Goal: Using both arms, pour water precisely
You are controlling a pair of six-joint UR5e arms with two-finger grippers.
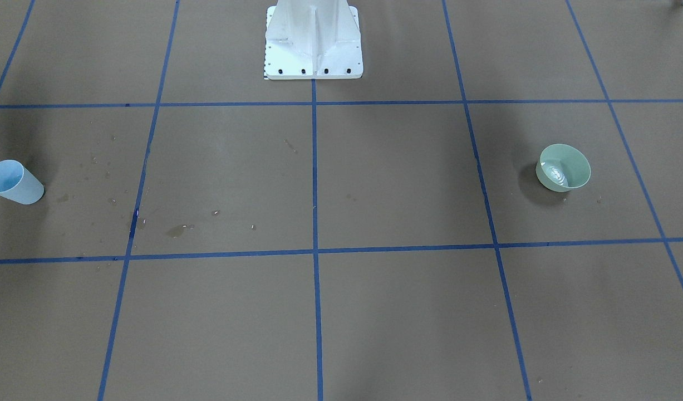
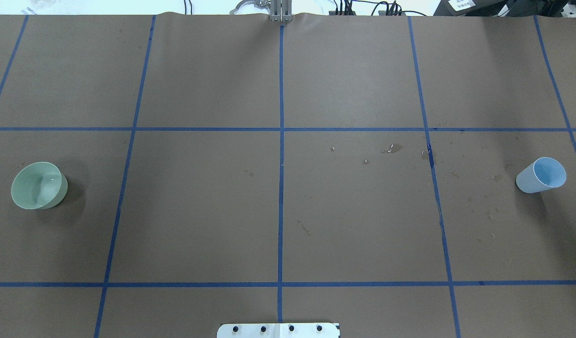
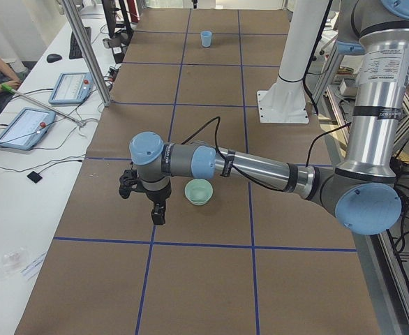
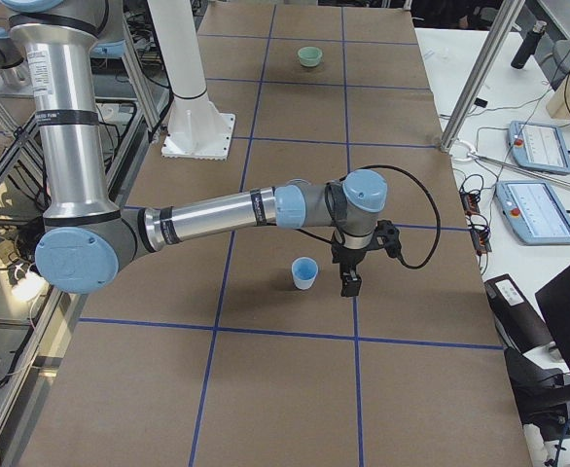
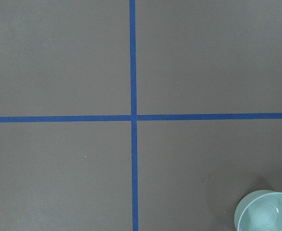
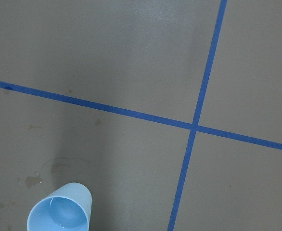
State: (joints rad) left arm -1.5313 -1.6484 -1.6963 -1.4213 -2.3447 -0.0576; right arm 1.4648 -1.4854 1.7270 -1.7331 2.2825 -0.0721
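A pale green bowl (image 1: 564, 167) stands on the robot's left side of the table and holds water (image 1: 554, 174) that shows as glinting ripples; it also shows in the overhead view (image 2: 39, 185). A pale blue cup (image 1: 13, 182) stands upright on the robot's right side (image 2: 541, 175), with a little water in its bottom (image 6: 59, 217). The left arm (image 3: 260, 167) reaches out well above the table, its gripper (image 3: 143, 201) beside the bowl (image 3: 198, 191). The right arm (image 4: 217, 209) reaches out, its gripper (image 4: 355, 272) beside the cup (image 4: 304, 272). I cannot tell whether either gripper is open or shut.
The table is covered in brown paper with a blue tape grid (image 2: 281, 141). Water drops and damp stains (image 2: 393, 149) lie right of centre. The white pedestal (image 1: 313, 39) stands at the robot's edge. Tablets and cables (image 3: 26, 125) lie on the operators' side.
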